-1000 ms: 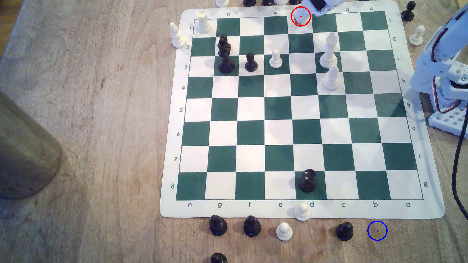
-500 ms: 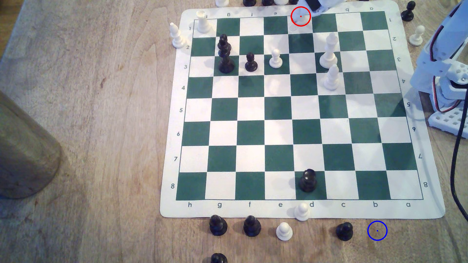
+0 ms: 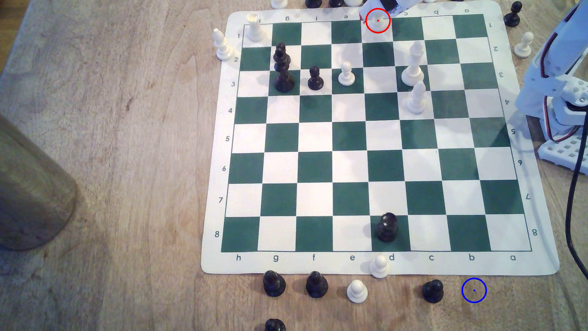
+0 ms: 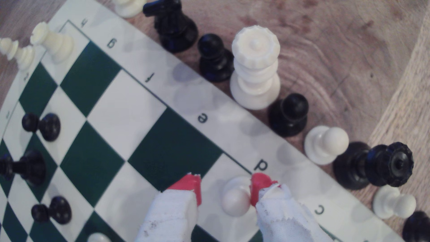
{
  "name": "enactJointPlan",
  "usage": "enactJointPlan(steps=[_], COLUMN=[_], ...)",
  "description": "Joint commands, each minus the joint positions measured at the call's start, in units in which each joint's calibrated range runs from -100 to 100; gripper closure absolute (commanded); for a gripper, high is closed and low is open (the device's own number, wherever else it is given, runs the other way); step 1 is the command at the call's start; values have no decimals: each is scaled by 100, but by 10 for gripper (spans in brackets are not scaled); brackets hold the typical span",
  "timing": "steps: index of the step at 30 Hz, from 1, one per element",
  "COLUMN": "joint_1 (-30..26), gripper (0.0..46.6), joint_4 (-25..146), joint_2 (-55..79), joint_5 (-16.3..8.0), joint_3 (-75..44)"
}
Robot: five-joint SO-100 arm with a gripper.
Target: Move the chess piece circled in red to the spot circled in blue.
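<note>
**Claw straddles the white pawn at the board's far edge**

In the wrist view the gripper [image 4: 225, 186] stands open around the white pawn [image 4: 236, 200]: one red-tipped finger [image 4: 257, 186] touches its head, the other sits clear of it. The pawn stands on the white square by the letter d, on the chess mat [image 3: 378, 265]. The blue ring [image 3: 473, 290] lies on bare wood past the mat's near edge, beside a black pawn [image 3: 432, 291]
</note>
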Motion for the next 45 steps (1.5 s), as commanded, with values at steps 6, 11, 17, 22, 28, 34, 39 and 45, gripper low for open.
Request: enactJointPlan(steps=[6, 11, 17, 22, 28, 34, 39, 45], joint_1=[49, 49, -29, -21, -6, -29, -272, -1265], gripper=[342, 346, 363, 382, 423, 445, 464, 464], joint_4=[-112, -95, -71, -79, -79, -87, 969, 2574], joint_2=[17, 25, -34, -60, -119, -459, -1910, -3464], joint_5=[34, 34, 34, 34, 49, 49, 10, -215], joint_3=[-71, 1, -8, -26, -8, 92, 65, -71])
